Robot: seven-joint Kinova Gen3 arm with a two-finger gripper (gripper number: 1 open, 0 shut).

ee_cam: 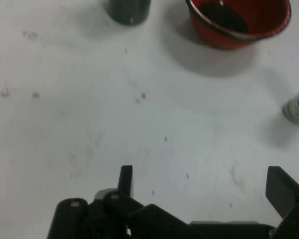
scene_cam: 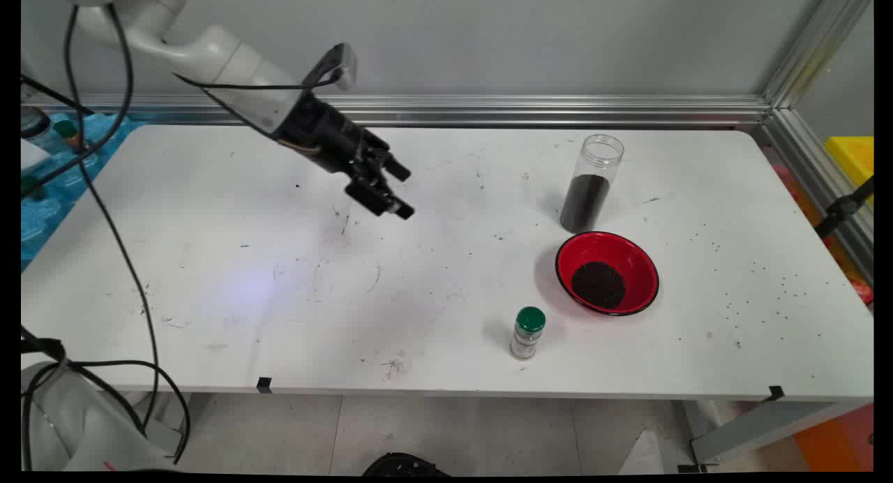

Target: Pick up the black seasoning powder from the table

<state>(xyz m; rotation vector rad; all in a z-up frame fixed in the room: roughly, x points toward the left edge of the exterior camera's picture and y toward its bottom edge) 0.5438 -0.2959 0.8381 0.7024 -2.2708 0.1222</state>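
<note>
My black gripper (scene_cam: 402, 189) hangs open above the middle of the white table (scene_cam: 279, 294), left of everything that stands on it, with nothing between its fingers. In the hand view its fingertips (ee_cam: 125, 177) stand wide apart over bare tabletop. To the right stands an open clear jar (scene_cam: 589, 183) partly filled with dark grains. In front of the jar sits a red bowl (scene_cam: 631, 259) holding a heap of the same dark grains. A small shaker bottle with a green cap (scene_cam: 527, 333) stands near the table's front edge. The hand view shows the jar's base (ee_cam: 129, 11), the bowl (ee_cam: 229, 37) and the bottle (ee_cam: 298, 108).
Dark specks lie scattered on the table's right part. An aluminium rail (scene_cam: 558, 109) runs along the back edge and down the right side. Black cables (scene_cam: 118, 246) hang at the left. Blue clutter (scene_cam: 49, 169) lies off the table's left end.
</note>
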